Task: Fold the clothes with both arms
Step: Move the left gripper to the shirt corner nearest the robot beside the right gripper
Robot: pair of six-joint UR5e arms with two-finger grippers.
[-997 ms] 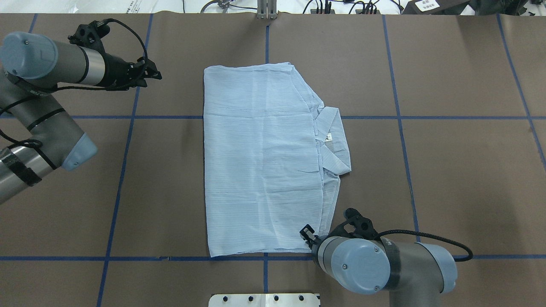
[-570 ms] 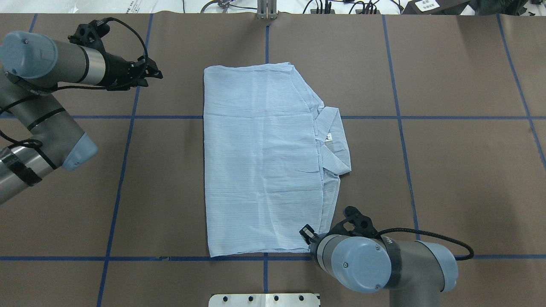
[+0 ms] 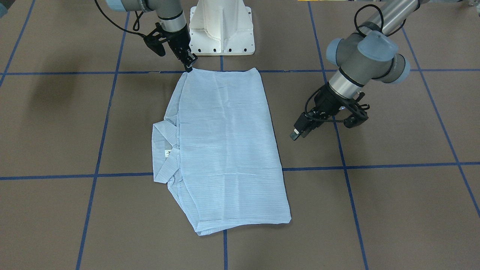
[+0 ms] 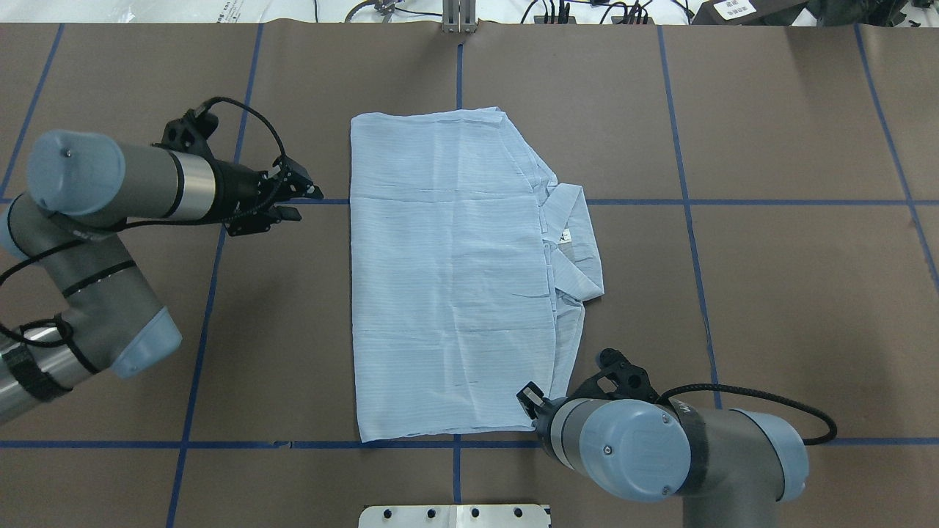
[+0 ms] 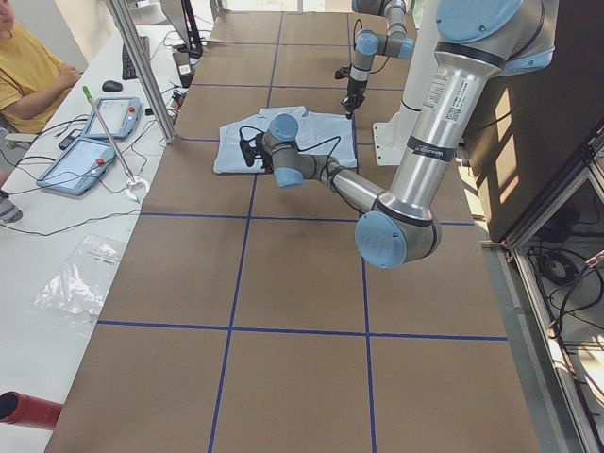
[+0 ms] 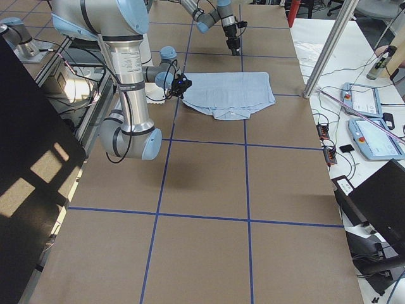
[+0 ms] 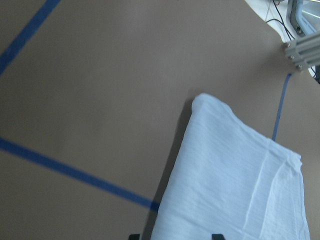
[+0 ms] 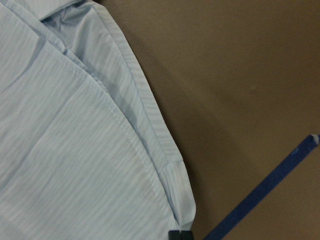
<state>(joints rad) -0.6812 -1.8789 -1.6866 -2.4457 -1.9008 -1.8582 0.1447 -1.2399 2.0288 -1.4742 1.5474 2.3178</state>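
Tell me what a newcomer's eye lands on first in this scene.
A pale-blue shirt lies folded into a neat rectangle in the middle of the brown table, its collar poking out on the robot's right. The right gripper sits with jaws shut at the shirt's near right corner. The left gripper hangs open just off the opposite edge.

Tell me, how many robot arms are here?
2. The left arm points toward the shirt's side edge, apart from it; the right arm has its right gripper at the shirt's corner nearest the robot.
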